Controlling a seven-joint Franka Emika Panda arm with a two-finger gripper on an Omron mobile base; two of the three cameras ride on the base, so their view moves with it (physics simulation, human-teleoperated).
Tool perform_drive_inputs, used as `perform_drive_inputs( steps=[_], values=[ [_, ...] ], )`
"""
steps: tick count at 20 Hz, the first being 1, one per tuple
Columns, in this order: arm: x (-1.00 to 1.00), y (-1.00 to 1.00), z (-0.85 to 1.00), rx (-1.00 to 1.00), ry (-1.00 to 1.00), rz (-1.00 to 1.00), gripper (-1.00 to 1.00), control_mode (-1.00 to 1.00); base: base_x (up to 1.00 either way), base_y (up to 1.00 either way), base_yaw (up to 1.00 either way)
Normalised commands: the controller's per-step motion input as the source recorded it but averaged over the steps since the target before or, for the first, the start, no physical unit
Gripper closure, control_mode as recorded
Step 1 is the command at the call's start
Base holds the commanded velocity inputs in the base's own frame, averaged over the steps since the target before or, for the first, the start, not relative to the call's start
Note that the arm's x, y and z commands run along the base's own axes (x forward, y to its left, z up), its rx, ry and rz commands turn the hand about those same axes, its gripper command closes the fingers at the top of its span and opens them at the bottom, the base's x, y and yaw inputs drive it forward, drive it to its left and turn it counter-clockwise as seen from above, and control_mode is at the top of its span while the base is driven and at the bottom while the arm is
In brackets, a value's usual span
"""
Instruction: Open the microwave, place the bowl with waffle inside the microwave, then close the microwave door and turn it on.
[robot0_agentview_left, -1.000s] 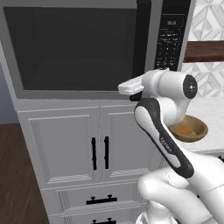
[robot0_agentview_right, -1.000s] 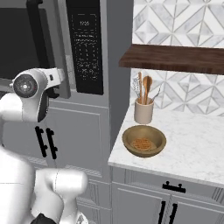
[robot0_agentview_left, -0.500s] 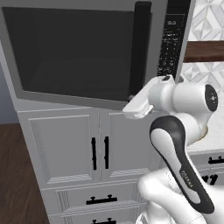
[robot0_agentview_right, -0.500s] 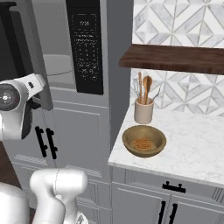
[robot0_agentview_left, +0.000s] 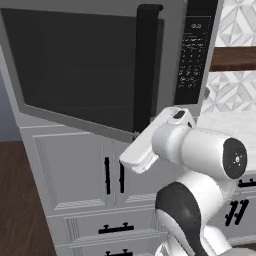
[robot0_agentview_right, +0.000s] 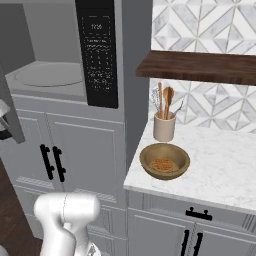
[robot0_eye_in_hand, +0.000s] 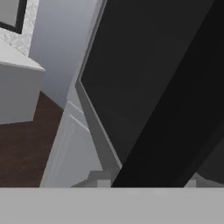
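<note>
The microwave (robot0_agentview_right: 60, 95) has its grey cavity and round turntable plate (robot0_agentview_right: 47, 75) exposed, with the black keypad panel (robot0_agentview_right: 97, 55) beside them. The microwave door (robot0_agentview_left: 75, 65) stands swung partly outward, its dark glass facing the left base view. My gripper (robot0_eye_in_hand: 146, 181) is shut on the door's long black bar handle (robot0_agentview_left: 147, 65) near its lower end, and the bar runs between the fingertips (robot0_eye_in_hand: 99, 180) in the hand view. The brown bowl (robot0_agentview_right: 165, 161) holding the waffle (robot0_agentview_right: 162, 165) rests on the marble counter (robot0_agentview_right: 225, 170) to the right, away from the gripper.
A jar of wooden utensils (robot0_agentview_right: 164, 125) stands behind the bowl under a dark wooden shelf (robot0_agentview_right: 200, 65). Grey panelled cabinet doors with short black handles (robot0_agentview_left: 112, 175) sit below the microwave. Dark wood floor (robot0_agentview_left: 20, 200) lies to the left.
The door has swung further out with my hand on its handle, and the cavity with its turntable has come into sight in the right base view. The bowl has stayed put.
</note>
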Motion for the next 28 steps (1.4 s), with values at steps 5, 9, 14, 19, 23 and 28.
perform_drive_inputs(
  steps=[5, 9, 14, 19, 23, 28],
  values=[
    [-1.00, 1.00, 0.23, -0.42, 0.00, 0.15, -1.00, -1.00, 0.00, 0.00, 0.00],
    [-1.00, 0.59, 0.39, -0.25, -0.07, 0.05, -1.00, -1.00, 0.00, 0.00, 0.00],
    [-1.00, -0.34, 0.45, -0.02, -0.07, 0.02, -1.00, -1.00, 0.00, 0.00, 0.00],
    [-1.00, -1.00, 0.30, 0.29, -0.01, 0.00, -1.00, -1.00, 0.00, 0.00, 0.00],
    [-0.54, -1.00, 0.43, 0.51, 0.15, 0.02, -1.00, -1.00, 0.00, 0.00, 0.00],
    [0.07, -1.00, 0.52, 0.64, 0.16, 0.09, -1.00, -1.00, 0.00, 0.00, 0.00]
  ],
)
